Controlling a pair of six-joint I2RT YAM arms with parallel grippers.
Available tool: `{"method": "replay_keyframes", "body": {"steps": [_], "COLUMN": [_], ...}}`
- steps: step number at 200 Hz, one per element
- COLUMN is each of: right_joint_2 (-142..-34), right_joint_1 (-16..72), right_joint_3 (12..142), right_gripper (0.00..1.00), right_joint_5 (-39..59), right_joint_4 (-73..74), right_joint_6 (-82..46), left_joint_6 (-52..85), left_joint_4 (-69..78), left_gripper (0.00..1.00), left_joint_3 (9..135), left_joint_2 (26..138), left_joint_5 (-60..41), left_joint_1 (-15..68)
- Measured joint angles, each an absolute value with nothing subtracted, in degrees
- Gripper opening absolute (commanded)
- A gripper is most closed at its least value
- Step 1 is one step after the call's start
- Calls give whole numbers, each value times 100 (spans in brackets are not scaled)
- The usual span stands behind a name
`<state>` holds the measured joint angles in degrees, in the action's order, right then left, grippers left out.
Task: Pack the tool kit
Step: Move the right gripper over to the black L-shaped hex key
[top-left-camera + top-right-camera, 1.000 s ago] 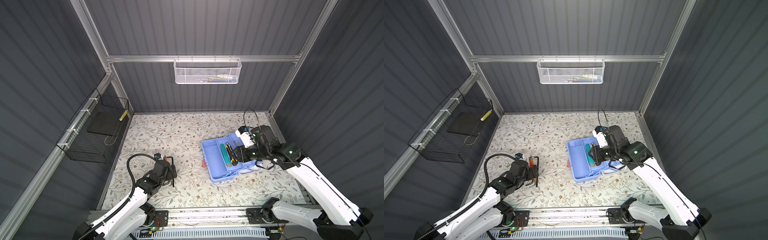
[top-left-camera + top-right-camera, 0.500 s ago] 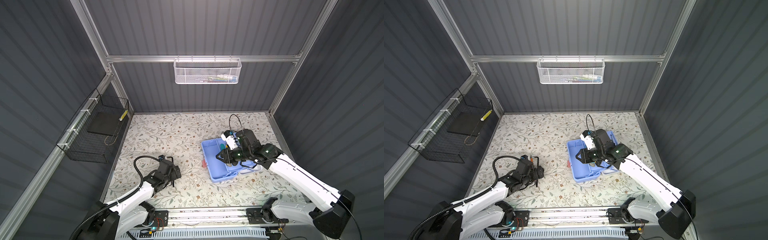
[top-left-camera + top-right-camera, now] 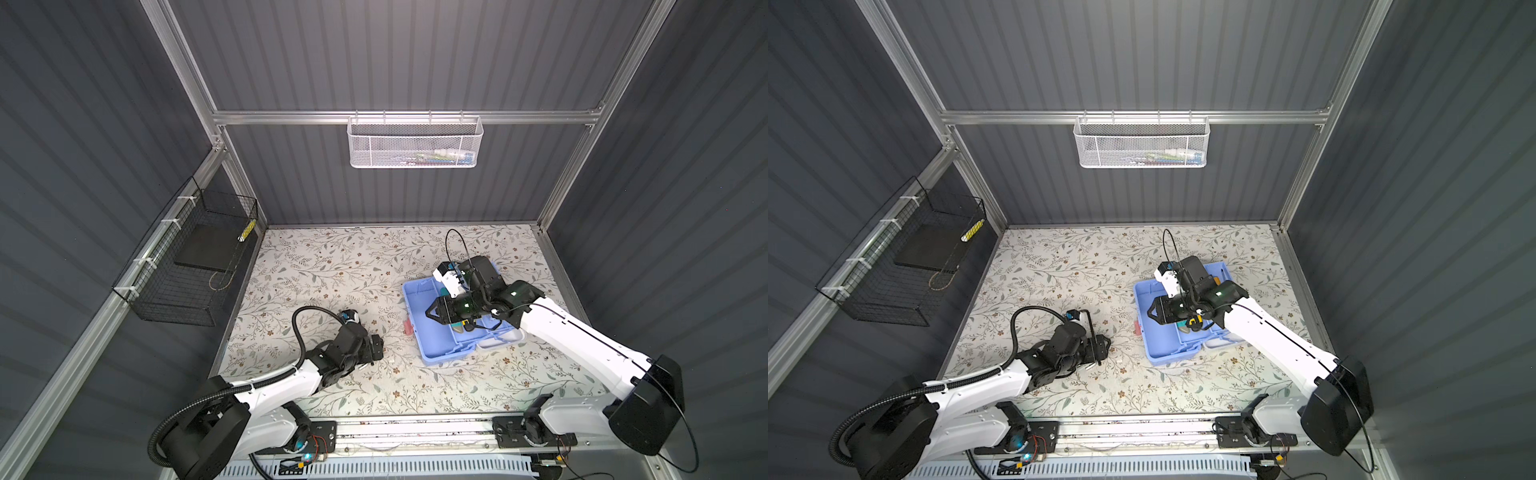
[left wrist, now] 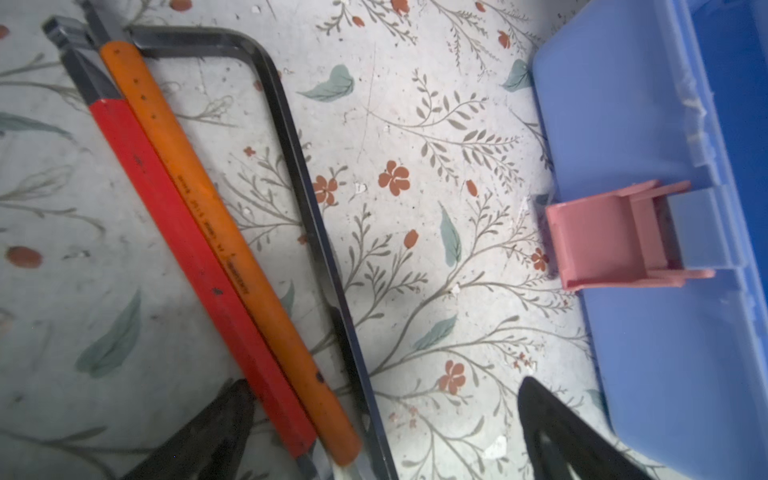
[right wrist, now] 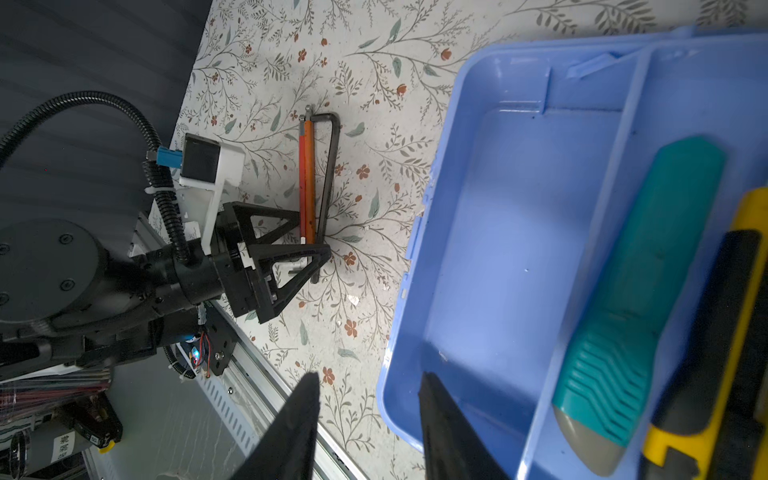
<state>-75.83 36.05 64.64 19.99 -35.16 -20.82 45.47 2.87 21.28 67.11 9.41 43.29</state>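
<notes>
Leftward the right gripper (image 3: 429, 312) has swung, off the box's narrow compartment to hang over its large one; the left gripper (image 5: 315, 231) has sunk low at the hex keys. The right one's black fingers stand partly apart with nothing between them. The left one's are spread wide either side of the hex keys' near ends; whether they touch them I cannot tell.

The box (image 3: 432, 353), smooth light-blue plastic with rounded corners, lies open near the right edge of the floral tabletop (image 3: 332, 266). A pink latch (image 4: 598, 241) juts from its left wall. A ribbed teal knife (image 5: 648, 291) and a yellow knife (image 5: 744, 332) lie side by side in the narrow compartment.

The three L-shaped hex keys, one bare black, one red-sleeved and one orange-sleeved, lie left of the box. A white mesh basket (image 3: 413, 145) hangs on the back wall, a black wire basket (image 3: 187, 266) on the left.
</notes>
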Motion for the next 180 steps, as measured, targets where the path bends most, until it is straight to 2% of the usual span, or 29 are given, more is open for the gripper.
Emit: {"method": "replay_keyframes", "body": {"steps": [39, 86, 118, 146, 180], "right_joint_2": [-7564, -7677, -8405, -9146, -9848], "right_joint_1": [3590, 4082, 4574, 4915, 5157], "right_joint_3": [6582, 6598, 6882, 7306, 7682], "right_gripper": [43, 44, 44, 44, 43], "right_joint_5": [1955, 1988, 1911, 1594, 1313], "right_joint_4": [-3529, -3201, -2867, -2764, -2687], "right_joint_6": [-2082, -2351, -2471, -2515, -2541], "left_joint_6": [4613, 4416, 4401, 4517, 4547], "left_joint_4": [-316, -1966, -2801, -2982, -3079], "left_gripper": [100, 100, 100, 99, 99], "left_joint_3": [2488, 3275, 3236, 2580, 2309], "left_joint_2": [6600, 5391, 4491, 3656, 3673], "left_joint_5": [1396, 2626, 3317, 3684, 4003], "left_joint_1": [4348, 4335, 4110, 4014, 4014]}}
